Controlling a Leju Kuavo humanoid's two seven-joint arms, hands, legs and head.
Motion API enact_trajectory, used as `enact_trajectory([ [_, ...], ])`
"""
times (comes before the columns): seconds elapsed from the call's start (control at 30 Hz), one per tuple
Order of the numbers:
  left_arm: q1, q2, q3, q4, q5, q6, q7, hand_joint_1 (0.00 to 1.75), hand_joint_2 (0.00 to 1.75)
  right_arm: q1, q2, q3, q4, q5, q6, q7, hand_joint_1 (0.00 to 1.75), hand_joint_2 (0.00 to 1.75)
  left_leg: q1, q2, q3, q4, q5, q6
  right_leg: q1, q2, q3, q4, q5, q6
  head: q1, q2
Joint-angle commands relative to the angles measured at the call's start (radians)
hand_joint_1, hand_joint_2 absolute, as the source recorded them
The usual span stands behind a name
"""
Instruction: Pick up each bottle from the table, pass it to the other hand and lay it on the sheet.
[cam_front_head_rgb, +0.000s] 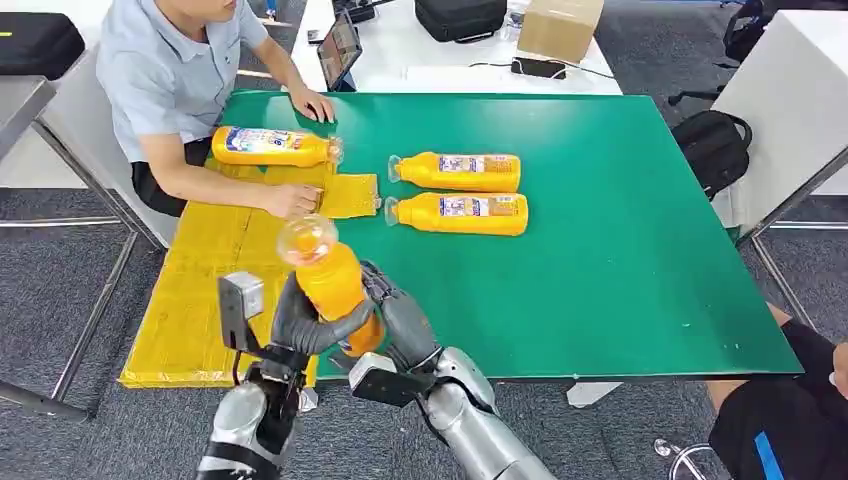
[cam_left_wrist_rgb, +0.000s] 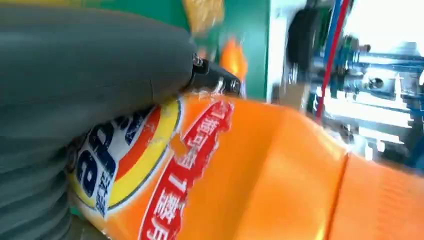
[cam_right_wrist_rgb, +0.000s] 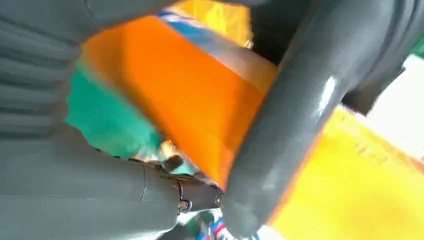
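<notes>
An orange bottle (cam_front_head_rgb: 332, 282) with a clear cap stands tilted in the air over the table's near edge, between both my hands. My left hand (cam_front_head_rgb: 300, 325) wraps its fingers across the bottle's lower front. My right hand (cam_front_head_rgb: 400, 318) rests open against the same bottle from the other side. The left wrist view has the bottle's label (cam_left_wrist_rgb: 150, 165) close under my thumb (cam_left_wrist_rgb: 90, 65). In the right wrist view the bottle (cam_right_wrist_rgb: 190, 100) lies between grey fingers (cam_right_wrist_rgb: 295, 115). One bottle (cam_front_head_rgb: 270, 147) lies on the yellow sheet (cam_front_head_rgb: 190, 300). Two more bottles (cam_front_head_rgb: 460, 172) (cam_front_head_rgb: 462, 213) lie on the green table (cam_front_head_rgb: 620, 250).
A person sits at the far left, one hand (cam_front_head_rgb: 293, 200) on the sheet beside a small yellow pad (cam_front_head_rgb: 350, 195), the other (cam_front_head_rgb: 312, 104) on the table. Another person's leg (cam_front_head_rgb: 780, 420) is at the right front corner. A backpack (cam_front_head_rgb: 712, 145) lies on the floor beyond the table's right edge.
</notes>
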Motion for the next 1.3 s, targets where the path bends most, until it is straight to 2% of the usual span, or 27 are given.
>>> enact_trajectory([
  [0.03, -0.322, 0.075, 0.336, 0.260, -0.381, 0.139, 0.086, 1.75, 1.75, 0.036, -0.072, 0.301, -0.253, 0.123, -0.043, -0.047, 0.00, 0.00, 0.000, 0.001, 0.001, -0.001, 0.000, 0.001, 0.000, 0.000, 0.000, 0.001, 0.000, -0.003, 0.000, 0.000],
  [0.07, -0.340, 0.088, 0.343, 0.270, -0.419, 0.149, 0.080, 1.75, 1.75, 0.037, -0.072, 0.305, -0.261, 0.107, -0.038, -0.047, 0.00, 0.00, 0.000, 0.001, 0.000, 0.000, 0.000, 0.001, 0.000, 0.001, -0.001, 0.001, 0.001, -0.003, 0.003, 0.000],
  [0.13, -0.369, 0.101, 0.350, 0.291, -0.457, 0.131, 0.079, 1.75, 1.75, 0.029, -0.077, 0.317, -0.254, 0.093, -0.041, -0.047, 0.00, 0.00, 0.001, 0.010, 0.004, -0.002, 0.000, -0.001, 0.002, 0.006, -0.001, 0.001, 0.003, -0.004, 0.002, 0.000],
  [0.17, -0.380, 0.108, 0.336, 0.297, -0.482, 0.124, 0.067, 1.75, 1.75, 0.024, -0.081, 0.323, -0.248, 0.087, -0.052, -0.047, 0.00, 0.00, 0.000, 0.007, 0.003, -0.002, 0.001, -0.001, 0.001, 0.003, -0.002, 0.002, 0.003, -0.007, -0.005, 0.000],
  [0.27, -0.408, 0.139, 0.267, 0.322, -0.594, 0.132, 0.071, 1.75, 1.75, 0.017, -0.093, 0.338, -0.242, 0.047, -0.056, -0.047, 0.00, 0.00, 0.000, -0.005, -0.003, 0.000, 0.004, -0.001, 0.001, -0.006, -0.006, 0.005, 0.001, -0.005, -0.003, 0.000],
  [0.47, -0.433, 0.151, 0.244, 0.354, -0.645, 0.146, 0.077, 1.75, 1.75, 0.012, -0.101, 0.351, -0.243, 0.023, -0.059, -0.047, 0.00, 0.00, 0.000, -0.002, -0.005, 0.000, 0.005, -0.002, 0.000, -0.005, -0.008, 0.005, 0.002, -0.005, -0.003, 0.000],
  [0.5, -0.452, 0.185, 0.191, 0.386, -0.745, 0.180, 0.087, 1.75, 1.75, 0.008, -0.110, 0.368, -0.255, -0.001, -0.053, -0.047, 0.00, 0.00, 0.000, -0.002, -0.003, 0.000, 0.004, -0.002, 0.000, -0.005, -0.006, 0.005, 0.002, -0.006, -0.002, 0.000],
  [0.6, -0.525, 0.219, 0.155, 0.493, -0.852, 0.196, 0.122, 1.75, 1.75, 0.001, -0.118, 0.390, -0.258, -0.032, -0.048, -0.047, 0.00, 0.00, 0.000, -0.004, -0.004, 0.001, 0.004, -0.002, 0.000, -0.006, -0.007, 0.006, 0.002, -0.005, -0.003, 0.000],
  [0.67, -0.576, 0.251, 0.096, 0.602, -0.967, 0.214, 0.153, 1.75, 1.75, -0.006, -0.124, 0.406, -0.263, -0.060, -0.045, -0.047, 0.00, 0.00, 0.000, -0.004, -0.004, 0.000, 0.005, -0.002, 0.001, -0.006, -0.007, 0.006, 0.002, -0.006, -0.003, 0.000],
  [0.7, -0.609, 0.280, 0.022, 0.693, -1.078, 0.226, 0.175, 1.75, 1.75, -0.013, -0.129, 0.418, -0.259, -0.072, -0.045, -0.047, 0.00, 0.00, 0.000, -0.003, -0.005, 0.000, 0.005, -0.002, 0.000, -0.005, -0.008, 0.006, 0.002, -0.005, -0.003, 0.000],
  [0.77, -0.652, 0.292, -0.036, 0.833, -1.166, 0.220, 0.200, 1.75, 1.75, -0.024, -0.131, 0.432, -0.250, -0.088, -0.047, -0.047, 0.00, 0.00, 0.000, -0.005, -0.004, 0.000, 0.005, -0.002, 0.000, -0.007, -0.007, 0.006, 0.002, -0.005, -0.003, 0.000],
  [0.9, -0.664, 0.304, -0.072, 0.983, -1.202, 0.157, 0.191, 1.75, 1.75, -0.042, -0.138, 0.471, -0.232, -0.129, -0.047, -0.047, 0.00, 0.00, 0.000, -0.002, -0.002, -0.001, 0.005, -0.002, 0.000, -0.005, -0.007, 0.006, 0.002, -0.005, -0.002, 0.000],
  [1.3, -0.647, 0.301, -0.091, 1.014, -1.214, 0.134, 0.192, 1.75, 1.75, -0.053, -0.136, 0.499, -0.214, -0.158, -0.050, -0.047, 0.00, 0.00, 0.001, 0.001, -0.004, 0.000, 0.004, -0.002, 0.001, -0.002, -0.008, 0.007, 0.002, -0.005, -0.003, 0.000],
])
